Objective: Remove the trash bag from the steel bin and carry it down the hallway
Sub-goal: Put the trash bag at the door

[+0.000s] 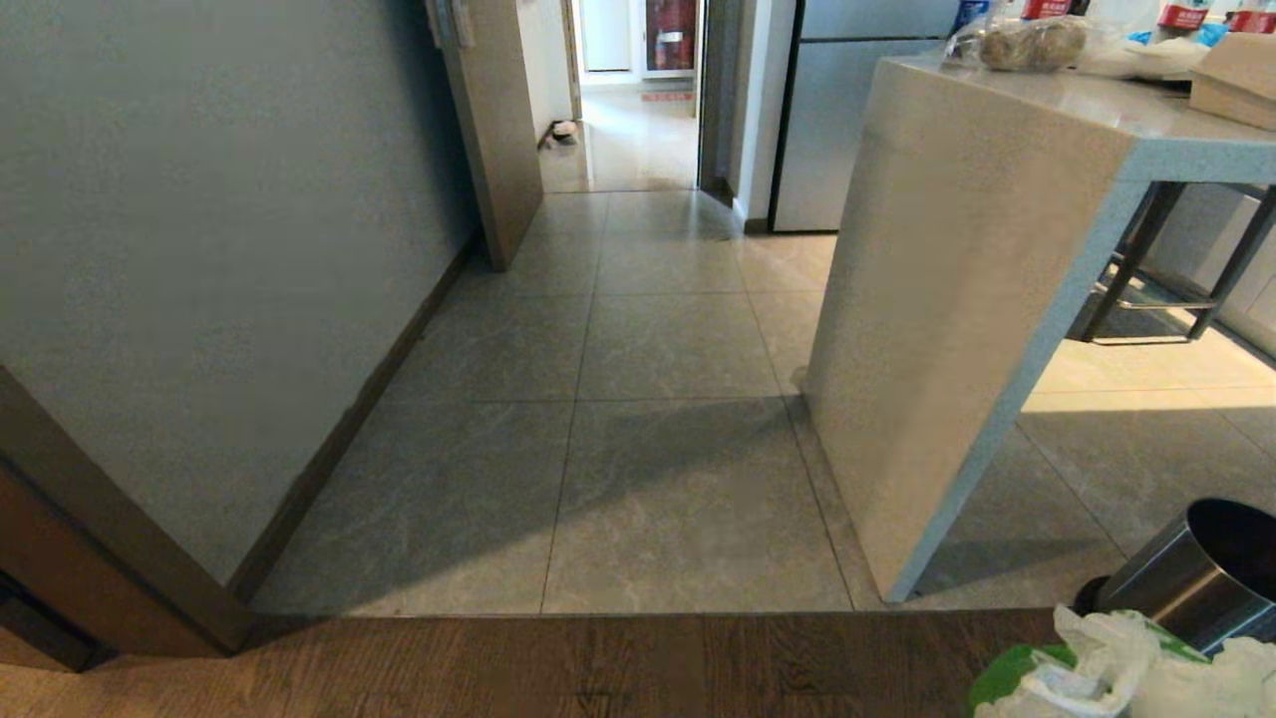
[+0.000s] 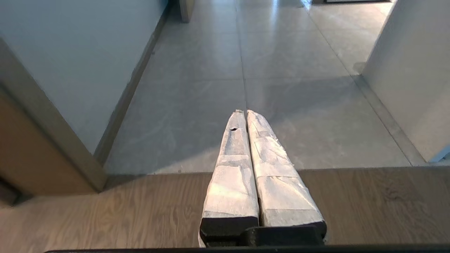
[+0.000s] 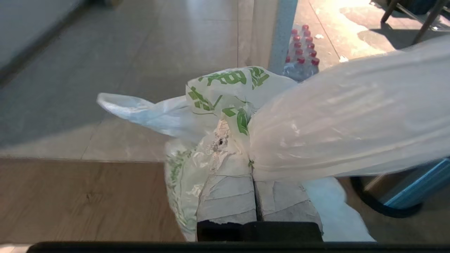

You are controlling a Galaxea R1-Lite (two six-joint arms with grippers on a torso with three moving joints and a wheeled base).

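The trash bag [image 1: 1107,673], thin white plastic with green print, shows at the bottom right of the head view, just in front of the steel bin [image 1: 1196,573]. The bin's dark inside is open to view. In the right wrist view my right gripper [image 3: 239,140] is shut on a gathered part of the trash bag [image 3: 225,91]; one loop handle sticks out sideways and a stretched fold covers one fingertip. My left gripper [image 2: 243,113] is shut on nothing, held over the edge between wood floor and tiles. The hallway [image 1: 658,349] of grey marbled tiles runs ahead.
A tall stone counter [image 1: 957,299] stands right of the hallway, with a fridge [image 1: 847,120] behind it. A grey wall [image 1: 199,249] and an open door [image 1: 493,130] bound the left side. A pack of red-capped bottles [image 3: 302,52] sits on the floor by the counter.
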